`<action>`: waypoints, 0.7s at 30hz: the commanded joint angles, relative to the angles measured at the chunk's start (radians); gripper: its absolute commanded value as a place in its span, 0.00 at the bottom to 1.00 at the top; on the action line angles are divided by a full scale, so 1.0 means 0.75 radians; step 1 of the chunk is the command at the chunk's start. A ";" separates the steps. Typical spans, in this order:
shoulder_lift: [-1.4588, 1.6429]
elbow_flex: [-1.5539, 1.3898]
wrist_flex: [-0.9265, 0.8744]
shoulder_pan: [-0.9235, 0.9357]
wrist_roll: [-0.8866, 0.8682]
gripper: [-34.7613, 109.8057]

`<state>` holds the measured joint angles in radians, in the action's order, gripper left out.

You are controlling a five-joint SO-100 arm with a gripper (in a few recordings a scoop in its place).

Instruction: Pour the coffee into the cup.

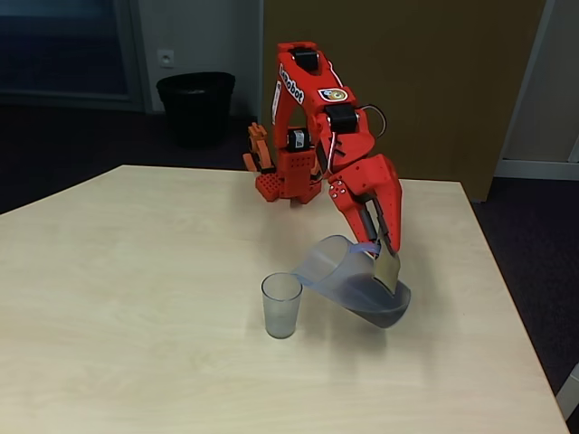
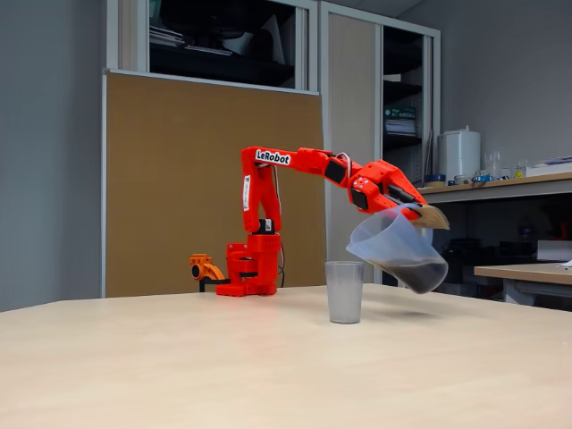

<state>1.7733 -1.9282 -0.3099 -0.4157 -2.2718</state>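
Cup (image 1: 281, 305) stands upright on the worktop (image 1: 136, 298), in front of the arm base (image 1: 285, 181). Jug (image 1: 357, 280) hangs tilted above the worktop, right of the cup in both fixed views, held by its handle in the hand (image 1: 380, 246). Coffee (image 2: 420, 273) lies in the jug's lowered bottom end, away from the cup.

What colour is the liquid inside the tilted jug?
Dark brown, almost black coffee, clearest in a fixed view.

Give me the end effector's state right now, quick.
End effector: closed on the jug's handle, jug lifted and tilted toward the cup.
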 commanded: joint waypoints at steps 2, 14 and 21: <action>0.115 -0.008 0.061 -0.004 -0.076 0.24; 0.143 -0.053 0.151 0.000 -0.213 0.24; 0.151 -0.070 0.192 0.012 -0.233 0.24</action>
<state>1.8132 -1.9804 -0.1902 -0.4065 -2.4314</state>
